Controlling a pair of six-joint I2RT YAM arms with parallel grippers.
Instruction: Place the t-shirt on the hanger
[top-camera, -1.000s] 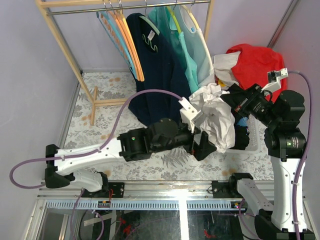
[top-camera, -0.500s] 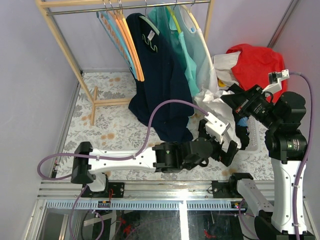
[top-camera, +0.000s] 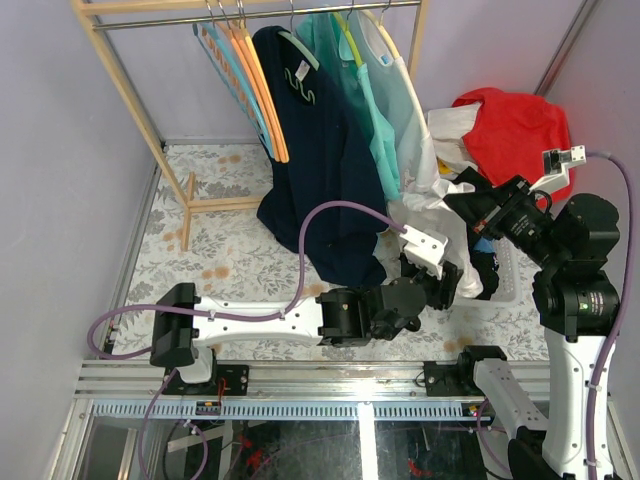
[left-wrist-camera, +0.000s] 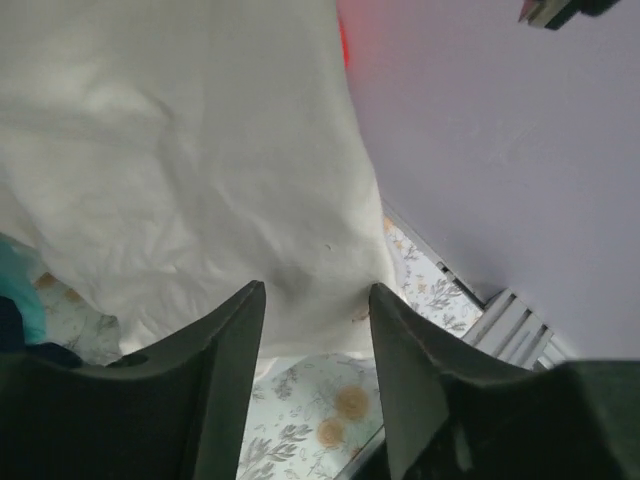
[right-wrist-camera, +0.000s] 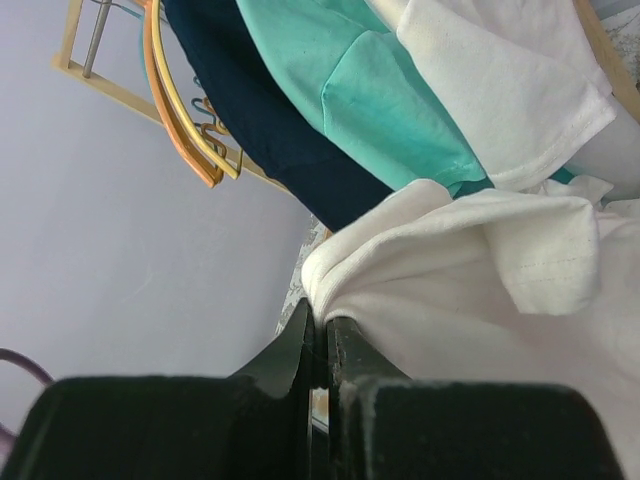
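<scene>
The white t-shirt (top-camera: 428, 215) hangs in a long fold from my right gripper (top-camera: 456, 200), which is shut on a bunched edge of it (right-wrist-camera: 470, 260) at the jaws (right-wrist-camera: 320, 322). My left gripper (top-camera: 460, 285) is open at the shirt's lower end. In the left wrist view the white cloth (left-wrist-camera: 180, 150) lies just beyond its spread fingertips (left-wrist-camera: 310, 292), and nothing is between them. A thin yellow hanger (right-wrist-camera: 188, 112) hangs beside an orange one on the rack. I cannot pick it out for certain in the top view.
A wooden rack (top-camera: 130, 90) holds light blue and orange hangers (top-camera: 255, 80), a navy shirt (top-camera: 320, 150), a teal shirt (top-camera: 365, 100) and a pale mint-white shirt (top-camera: 405, 100). A red cloth (top-camera: 510, 125) lies in a white basket (top-camera: 510, 275) at right. The wall is close on the right.
My left arm has reached out to the right and lower. The shirt, earlier bunched over it, now hangs down from the right gripper, which stayed in place.
</scene>
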